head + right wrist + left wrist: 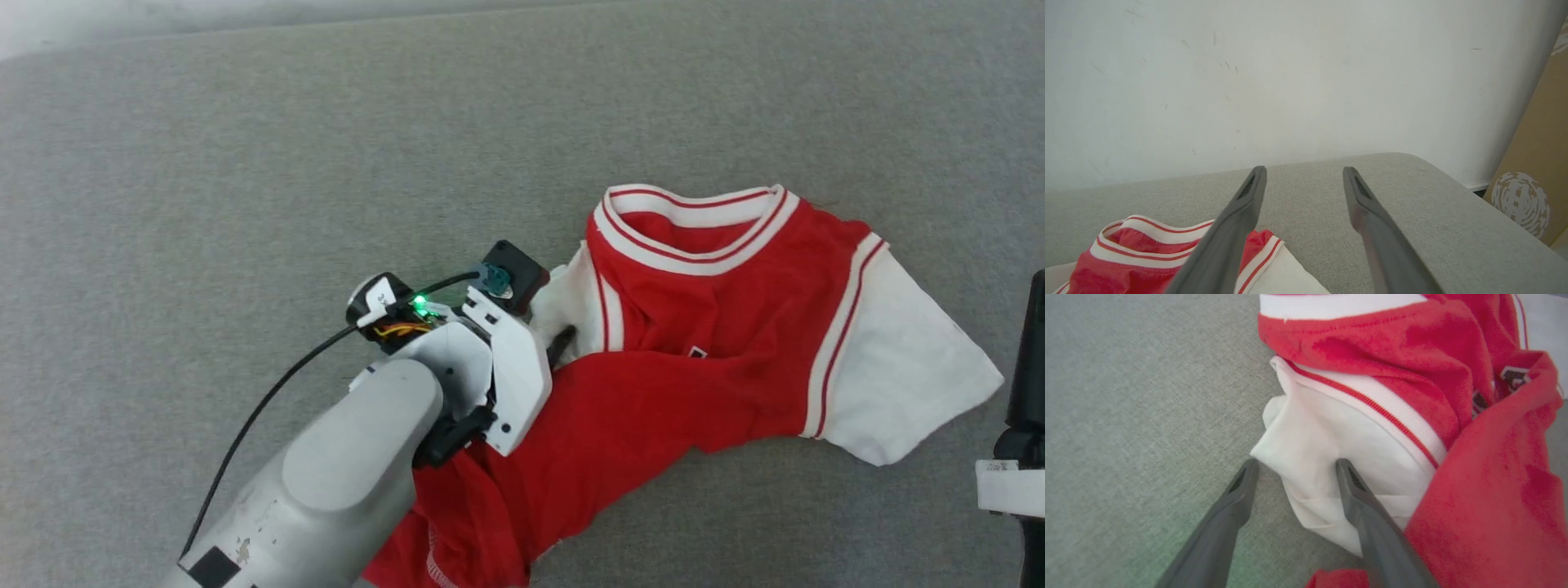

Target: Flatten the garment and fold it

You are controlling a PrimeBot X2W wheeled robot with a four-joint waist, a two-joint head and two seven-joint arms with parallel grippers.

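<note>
The garment (702,327) lies crumpled on the grey cushion, collar at the far side and its red body twisted toward the near left. In the head view one white sleeve spreads out to the right and the other is bunched at the left. My left gripper (1296,465) is open right at that bunched left sleeve (1323,457). One finger rests on the white cloth and the other on the cushion beside the sleeve's corner. In the head view the left gripper (557,333) is mostly hidden by its wrist. My right gripper (1304,170) hangs open and empty above the cushion, right of the garment (1139,249).
The grey upholstered surface (245,163) stretches wide to the left and far side. A white wall (1290,73) stands behind it, and a cardboard box (1539,163) leans past its rounded right corner. A black cable (269,392) trails from my left wrist.
</note>
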